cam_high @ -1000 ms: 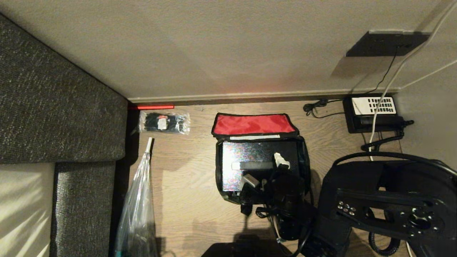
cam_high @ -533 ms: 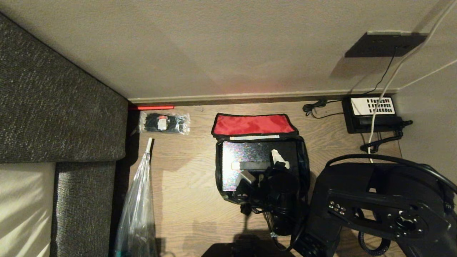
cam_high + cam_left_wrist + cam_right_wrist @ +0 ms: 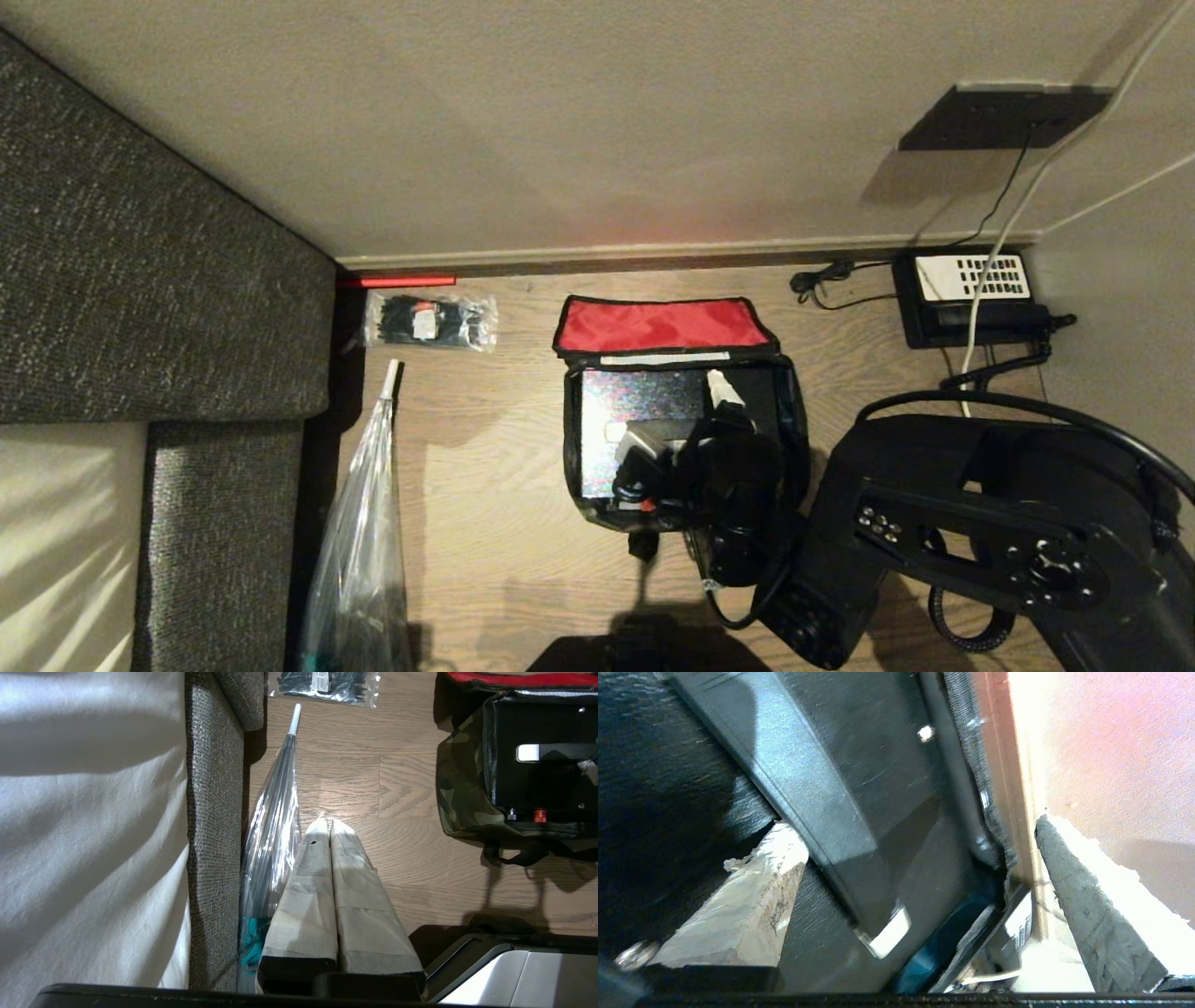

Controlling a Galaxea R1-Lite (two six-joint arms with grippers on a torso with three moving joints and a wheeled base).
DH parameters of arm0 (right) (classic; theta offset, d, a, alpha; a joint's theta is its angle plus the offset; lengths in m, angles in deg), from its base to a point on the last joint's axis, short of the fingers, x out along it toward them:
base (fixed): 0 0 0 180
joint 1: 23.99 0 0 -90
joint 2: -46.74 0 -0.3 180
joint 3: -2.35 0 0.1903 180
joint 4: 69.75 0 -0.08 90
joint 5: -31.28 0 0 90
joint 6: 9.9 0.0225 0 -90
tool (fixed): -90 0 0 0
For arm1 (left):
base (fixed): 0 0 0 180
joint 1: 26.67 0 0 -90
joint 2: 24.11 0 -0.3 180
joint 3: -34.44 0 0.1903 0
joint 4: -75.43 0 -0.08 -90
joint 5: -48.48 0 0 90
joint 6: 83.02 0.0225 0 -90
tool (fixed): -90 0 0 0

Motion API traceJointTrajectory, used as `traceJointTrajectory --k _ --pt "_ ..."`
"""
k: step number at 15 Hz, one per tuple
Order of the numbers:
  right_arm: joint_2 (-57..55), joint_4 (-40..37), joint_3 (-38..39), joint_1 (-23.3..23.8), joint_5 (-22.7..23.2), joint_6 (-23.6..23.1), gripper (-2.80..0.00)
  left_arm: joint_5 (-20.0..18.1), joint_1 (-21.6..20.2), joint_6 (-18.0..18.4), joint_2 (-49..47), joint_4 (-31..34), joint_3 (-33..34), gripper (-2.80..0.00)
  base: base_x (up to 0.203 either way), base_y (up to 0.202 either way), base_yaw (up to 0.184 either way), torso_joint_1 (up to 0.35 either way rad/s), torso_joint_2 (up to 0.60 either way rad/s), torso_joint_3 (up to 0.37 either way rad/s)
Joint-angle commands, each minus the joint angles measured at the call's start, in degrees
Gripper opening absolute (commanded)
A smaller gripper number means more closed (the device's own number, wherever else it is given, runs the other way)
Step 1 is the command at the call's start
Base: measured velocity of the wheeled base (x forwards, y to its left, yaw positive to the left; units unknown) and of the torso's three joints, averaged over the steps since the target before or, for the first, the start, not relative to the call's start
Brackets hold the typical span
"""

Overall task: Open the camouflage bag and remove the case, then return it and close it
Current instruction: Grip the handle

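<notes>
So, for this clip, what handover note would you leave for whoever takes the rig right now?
Right claw: open, down inside the open bag, astride the case's handle, gripping nothing yet.
Left claw: shut, parked above the wooden floor beside the grey sofa.
The soft boxy camouflage bag stands on the floor, red-lined lid folded back. The flat dark case with a glittery speckled face lies inside it.
Done: bag opened.
Left: grip and lift out the case, return it, close the lid.

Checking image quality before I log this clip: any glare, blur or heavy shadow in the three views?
Head view: dim and warm, case glitters, right arm shadows the bag. Left wrist view: sharp, glare patch on the floor ahead of the left claw. Right wrist view: soft, red lid lining washed out.
</notes>
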Motion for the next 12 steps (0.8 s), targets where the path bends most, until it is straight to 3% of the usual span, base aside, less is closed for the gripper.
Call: traceJointTrajectory --k 1,6,12 --pt "-3.9 0.1 -2.9 2.4 -0.3 -0.7 0.0 0.0 0.0 0.0 0.0 0.0 0.2 -2.8 0.0 0.0 0.0 0.0 0.0 0.0" --pt "-1.0 0.1 2.9 1.5 0.8 -1.9 0.0 0.0 0.0 0.0 0.0 0.0 0.2 -2.8 0.0 0.0 0.0 0.0 0.0 0.0" --pt "-2.3 0.1 -4.2 1.7 -2.7 -0.5 0.0 0.0 0.0 0.0 0.0 0.0 0.2 -2.8 0.0 0.0 0.0 0.0 0.0 0.0"
